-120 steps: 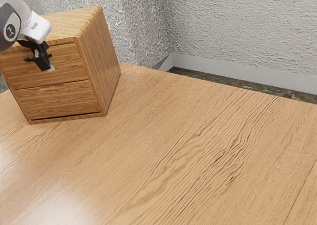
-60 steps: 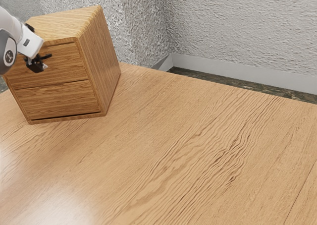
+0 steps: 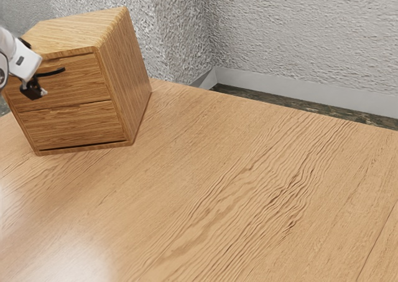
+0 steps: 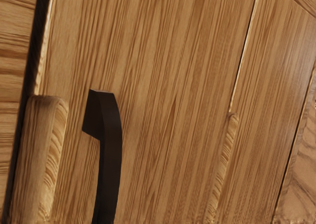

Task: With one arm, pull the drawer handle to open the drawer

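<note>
The light wooden two-drawer cabinet (image 3: 81, 77) stands near the far edge of the wooden table (image 3: 249, 189), at the exterior view's left. Its upper drawer (image 3: 68, 86) looks shut. The black two-finger gripper (image 3: 31, 92) hovers just beside one end of the curved black handle (image 3: 51, 72), probably lining up a grasp. I cannot tell whether it is apart or together.

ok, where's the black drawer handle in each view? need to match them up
Exterior view: the black handle sits on the upper drawer front, at the exterior view's far left, running nearly level.
Wrist view: the black handle is seen close up, a curved bar on that same drawer front.
Shared landmark: the seam between the two drawer fronts.
</note>
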Controlling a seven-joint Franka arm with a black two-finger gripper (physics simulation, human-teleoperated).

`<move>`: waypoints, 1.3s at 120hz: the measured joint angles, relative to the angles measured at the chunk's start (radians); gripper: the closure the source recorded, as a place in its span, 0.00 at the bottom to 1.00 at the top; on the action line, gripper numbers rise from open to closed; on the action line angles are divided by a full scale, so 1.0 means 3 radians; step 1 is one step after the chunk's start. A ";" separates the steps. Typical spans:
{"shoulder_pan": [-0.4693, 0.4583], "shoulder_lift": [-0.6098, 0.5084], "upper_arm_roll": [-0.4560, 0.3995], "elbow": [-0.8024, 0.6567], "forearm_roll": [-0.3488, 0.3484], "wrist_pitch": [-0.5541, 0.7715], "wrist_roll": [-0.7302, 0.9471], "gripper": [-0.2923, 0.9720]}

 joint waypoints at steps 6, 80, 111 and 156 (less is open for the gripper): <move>0.0003 0.0016 0.0005 0.0000 -0.0012 0.0000 0.0008 0.23; 0.0009 0.0207 0.0024 0.0004 -0.0151 0.0081 0.0072 0.39; -0.0013 -0.0225 0.0026 -0.0412 -0.0166 0.0094 0.0088 0.34; -0.0035 -0.0472 0.0036 -0.0804 -0.0160 0.0125 0.0096 0.23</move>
